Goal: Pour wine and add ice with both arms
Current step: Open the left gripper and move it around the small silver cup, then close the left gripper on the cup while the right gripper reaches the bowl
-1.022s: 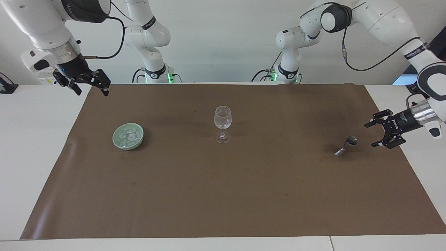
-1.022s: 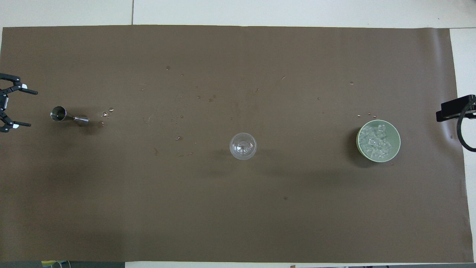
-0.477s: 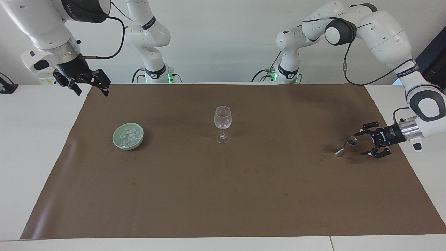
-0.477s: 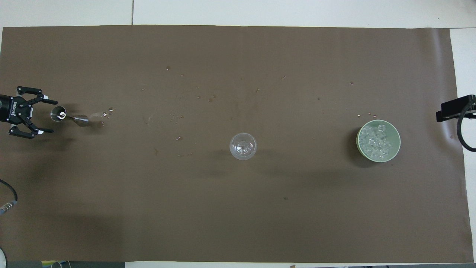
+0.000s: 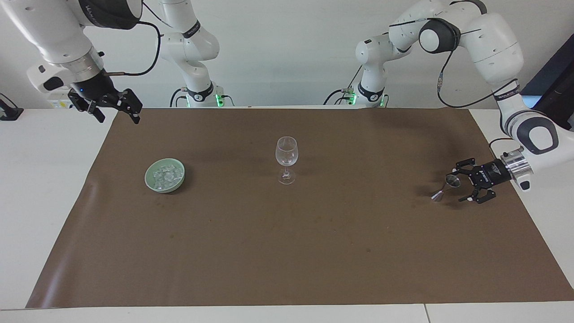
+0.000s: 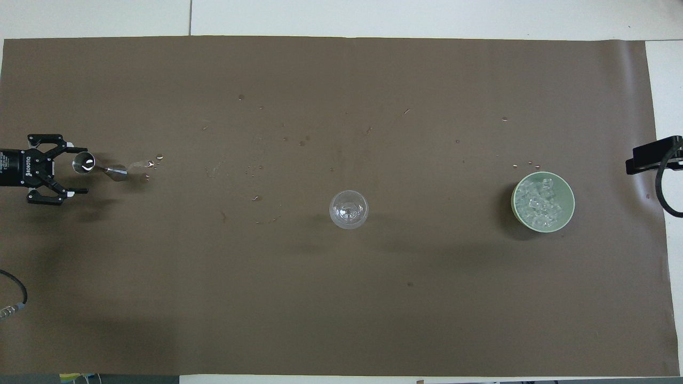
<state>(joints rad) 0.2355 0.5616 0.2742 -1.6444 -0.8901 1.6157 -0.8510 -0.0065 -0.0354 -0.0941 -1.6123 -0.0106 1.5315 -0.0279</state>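
Observation:
A small metal jigger (image 5: 450, 182) (image 6: 84, 162) stands on the brown mat at the left arm's end of the table. My left gripper (image 5: 460, 183) (image 6: 83, 170) is low and open, with a finger on each side of the jigger's top cup and not closed on it. An empty clear wine glass (image 5: 286, 154) (image 6: 348, 209) stands mid-mat. A pale green bowl (image 5: 150, 181) (image 6: 515, 207) holds several clear ice cubes (image 5: 165, 174) (image 6: 540, 201) at the right arm's end. My right gripper (image 5: 119, 117) waits, open and empty, raised over the right arm's end of the mat.
The brown mat (image 5: 287, 251) covers most of the white table (image 5: 40, 188). Small drops of liquid (image 6: 155, 160) lie on the mat beside the jigger, toward the glass. A black cable (image 6: 13, 298) hangs over the mat's edge at the left arm's end.
My left gripper has come down and moved in from the table's end, so its open fingers now flank the jigger's top. The right arm, glass and bowl have not moved.

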